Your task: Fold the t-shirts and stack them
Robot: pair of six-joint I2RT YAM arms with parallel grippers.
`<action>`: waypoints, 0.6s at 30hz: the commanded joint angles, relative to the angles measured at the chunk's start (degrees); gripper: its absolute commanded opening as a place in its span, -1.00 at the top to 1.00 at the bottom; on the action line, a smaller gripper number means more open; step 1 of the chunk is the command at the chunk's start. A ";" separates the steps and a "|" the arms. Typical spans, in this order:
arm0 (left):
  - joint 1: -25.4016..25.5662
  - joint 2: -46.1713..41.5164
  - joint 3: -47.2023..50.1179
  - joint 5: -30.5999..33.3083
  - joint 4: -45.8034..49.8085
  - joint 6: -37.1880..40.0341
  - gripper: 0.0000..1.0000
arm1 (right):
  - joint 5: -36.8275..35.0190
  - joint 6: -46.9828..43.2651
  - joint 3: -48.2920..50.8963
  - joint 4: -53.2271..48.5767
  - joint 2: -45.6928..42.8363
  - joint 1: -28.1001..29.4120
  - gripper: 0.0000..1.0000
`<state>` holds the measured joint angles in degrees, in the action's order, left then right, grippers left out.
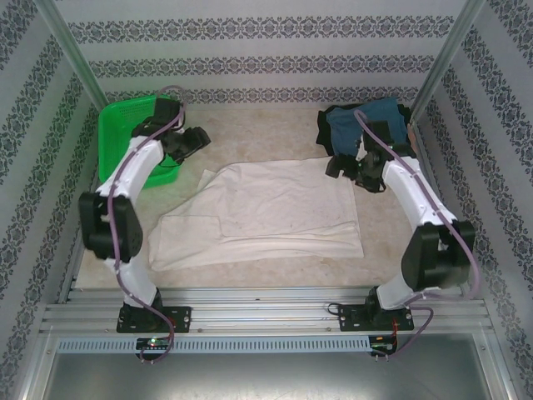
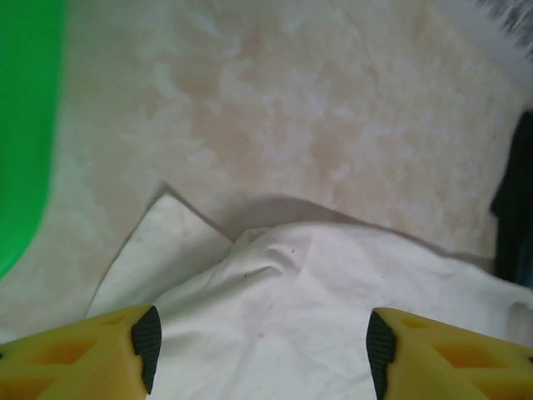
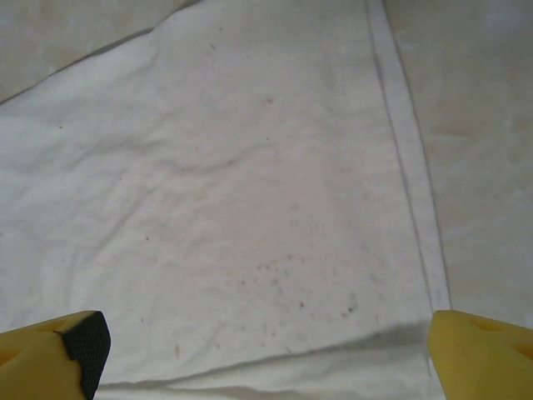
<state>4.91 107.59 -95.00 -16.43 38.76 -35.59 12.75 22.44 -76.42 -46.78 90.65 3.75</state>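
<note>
Top view: the white shirt (image 1: 266, 212) lies spread at the centre of the table (image 1: 275, 133). The dark shirts (image 1: 366, 121) are heaped in the far right corner, with the basket (image 1: 117, 137) in the far left.

Left wrist view: the left gripper (image 2: 262, 350) hangs open over the shirt's rumpled edge, holding nothing.

Right wrist view: the right gripper (image 3: 266, 342) is wide open over flat cloth beside the hem.

Risk: a pinch on flat cloth may slip or miss a layer, skewing the fold.

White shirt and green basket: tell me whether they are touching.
Apart. The left wrist view shows a strip of bare table between the green basket and the nearest corner of the white shirt.
</note>
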 commanded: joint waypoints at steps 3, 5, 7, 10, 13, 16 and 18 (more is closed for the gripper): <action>0.54 10.80 -8.98 0.02 9.29 7.99 -0.27 | 6.58 -7.68 -5.01 1.85 6.64 -2.30 -0.96; 0.53 13.76 -11.28 2.25 10.34 9.28 -0.24 | 7.89 -8.28 -6.51 2.55 9.26 -3.18 -0.96; 0.54 16.01 -12.82 3.09 10.22 10.14 -0.18 | 8.67 -8.61 -8.24 2.92 11.57 -3.66 -0.96; 0.54 19.37 -15.43 4.43 11.45 11.04 -0.15 | 8.13 -9.12 -10.77 3.07 14.67 -4.07 -0.96; 0.61 21.83 -16.68 5.20 12.29 12.12 -0.14 | 8.16 -9.32 -14.35 2.05 18.73 -5.12 -0.96; 0.61 23.59 -17.32 5.33 12.69 13.47 -0.12 | 7.77 -9.15 -17.81 2.28 22.26 -5.76 -0.96; 0.63 24.29 -17.56 5.16 13.00 13.69 -0.08 | 7.68 -9.23 -20.98 1.23 25.29 -6.09 -0.96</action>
<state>5.19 130.39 -111.09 -12.53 48.07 -24.60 19.68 14.57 -93.27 -44.56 112.77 -1.69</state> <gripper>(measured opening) 0.546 0.980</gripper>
